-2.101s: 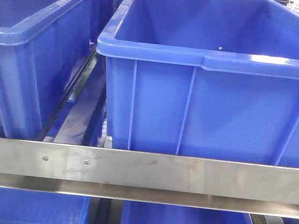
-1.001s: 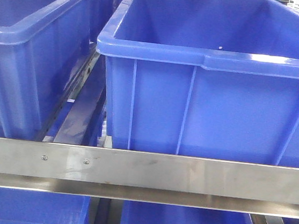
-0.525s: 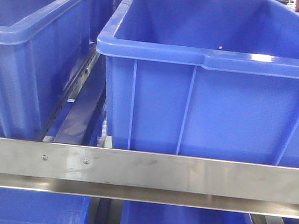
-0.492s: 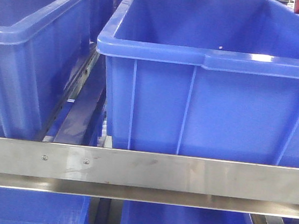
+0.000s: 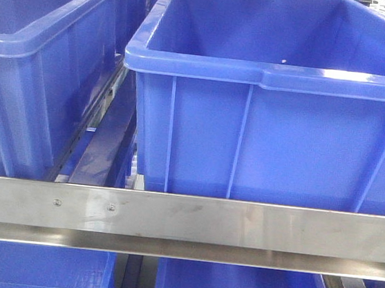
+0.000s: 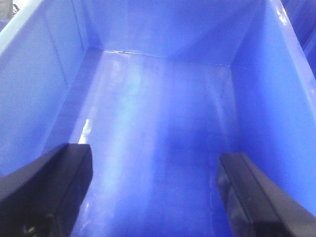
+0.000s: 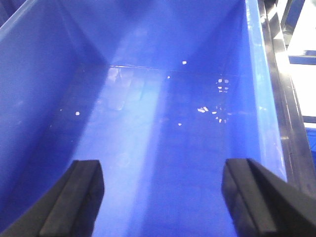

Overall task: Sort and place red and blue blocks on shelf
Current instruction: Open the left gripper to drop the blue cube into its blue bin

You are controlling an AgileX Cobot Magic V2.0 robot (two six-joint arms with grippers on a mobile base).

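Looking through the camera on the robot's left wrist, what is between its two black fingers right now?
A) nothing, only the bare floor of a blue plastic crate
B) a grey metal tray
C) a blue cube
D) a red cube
A: in the left wrist view the left gripper has its black fingers spread wide apart, with only the bare floor of the big blue plastic crate showing between them.
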